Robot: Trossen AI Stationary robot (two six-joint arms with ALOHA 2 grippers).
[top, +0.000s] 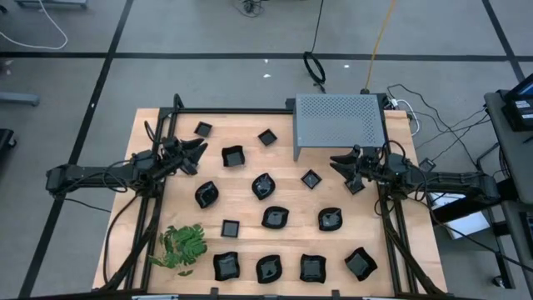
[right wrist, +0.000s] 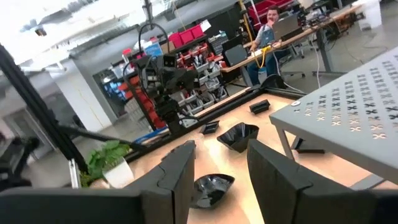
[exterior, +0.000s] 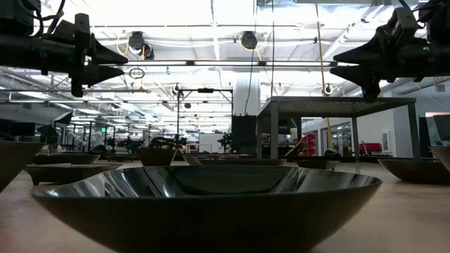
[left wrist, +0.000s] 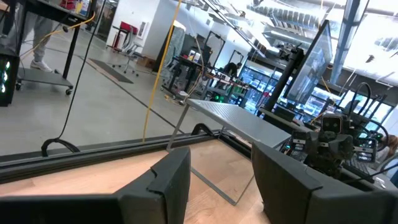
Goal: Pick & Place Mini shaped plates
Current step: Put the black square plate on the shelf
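Plainly, state first:
Left gripper (top: 198, 154): raised above the table's left side, fingers apart, nothing between them; nearest dishes a small square one (top: 202, 129) and a larger square one (top: 232, 156).
Right gripper (top: 341, 163): raised at the right side, just in front of the perforated grey box (top: 339, 123), fingers spread, holding nothing.
Mini shaped plates (top: 275, 217): all lying on the wooden table (top: 150, 122), scattered in loose rows from the far edge to the near one; none lifted.
Green sprig (top: 181, 246): near-left corner, beside the front row.
Risk, grip: glossy raised rims likely to slip or tip out of a shallow pinch; wavy edges (top: 263, 186) harder to seat squarely.
Risk, crowding: front-row dishes (top: 312, 267) close together, so a wide approach could nudge a neighbour.
Risk, box: right arm close to the box, so a descent toward the small dish (top: 311, 178) could clip its leg.
Risk, arms: both reaching for the middle could collide.
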